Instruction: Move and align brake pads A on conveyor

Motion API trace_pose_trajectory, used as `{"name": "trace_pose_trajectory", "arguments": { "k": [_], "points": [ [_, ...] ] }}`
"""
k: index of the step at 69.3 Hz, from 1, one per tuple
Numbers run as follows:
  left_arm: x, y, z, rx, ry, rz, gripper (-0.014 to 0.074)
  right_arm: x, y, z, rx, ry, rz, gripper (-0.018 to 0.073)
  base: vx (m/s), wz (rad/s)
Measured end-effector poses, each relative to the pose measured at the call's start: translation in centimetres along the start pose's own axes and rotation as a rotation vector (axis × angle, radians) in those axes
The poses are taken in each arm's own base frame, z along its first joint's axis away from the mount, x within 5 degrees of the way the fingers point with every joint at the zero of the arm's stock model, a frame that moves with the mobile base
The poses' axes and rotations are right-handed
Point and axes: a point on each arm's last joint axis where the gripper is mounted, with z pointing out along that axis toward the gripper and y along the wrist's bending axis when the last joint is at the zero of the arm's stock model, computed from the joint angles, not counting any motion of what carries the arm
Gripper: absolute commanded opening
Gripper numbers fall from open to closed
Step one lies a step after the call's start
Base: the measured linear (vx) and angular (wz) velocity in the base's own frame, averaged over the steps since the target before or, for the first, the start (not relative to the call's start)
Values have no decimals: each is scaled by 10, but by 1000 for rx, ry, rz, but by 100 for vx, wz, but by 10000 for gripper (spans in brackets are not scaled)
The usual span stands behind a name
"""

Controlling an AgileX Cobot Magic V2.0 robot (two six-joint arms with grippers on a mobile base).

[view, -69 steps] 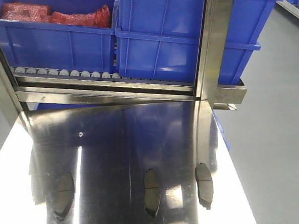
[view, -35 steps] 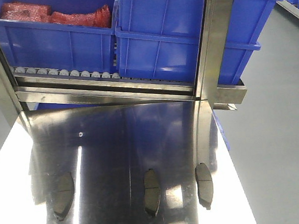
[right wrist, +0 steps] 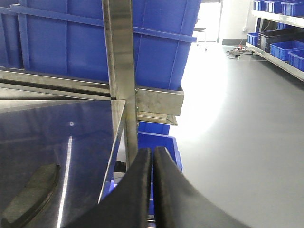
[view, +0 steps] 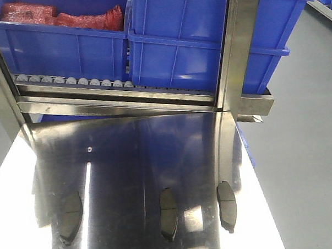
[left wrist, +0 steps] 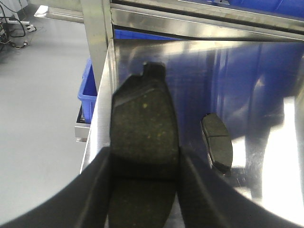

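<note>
Three brake pads A lie on the shiny steel table in the front view: left [view: 70, 217], middle [view: 169, 213] and right [view: 227, 205]. No gripper shows there. In the left wrist view my left gripper [left wrist: 145, 156] is shut on another brake pad [left wrist: 142, 128], grey face up, over the table's left edge; a pad [left wrist: 217, 147] lies to its right. My right gripper [right wrist: 153, 159] is shut with nothing in it, just past the table's right edge; one pad [right wrist: 28, 194] lies to its left. The conveyor is out of view.
Blue bins [view: 179, 41] sit on a roller rack [view: 76, 81] at the back of the steel table [view: 128, 153]. A steel post [view: 237, 49] stands at the table's right rear. Grey floor [view: 305, 168] lies to the right, with a blue bin [right wrist: 159, 142] under the table edge.
</note>
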Motion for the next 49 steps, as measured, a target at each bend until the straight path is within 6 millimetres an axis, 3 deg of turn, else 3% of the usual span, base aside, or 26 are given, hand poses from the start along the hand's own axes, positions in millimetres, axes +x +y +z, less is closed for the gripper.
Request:
{"name": "trace_pose_trajectory", "arguments": {
  "k": [49],
  "points": [
    [0,0,0,0,0,0,-6,-3,0,0,-4,-36,0,-7,0,0]
  ]
}}
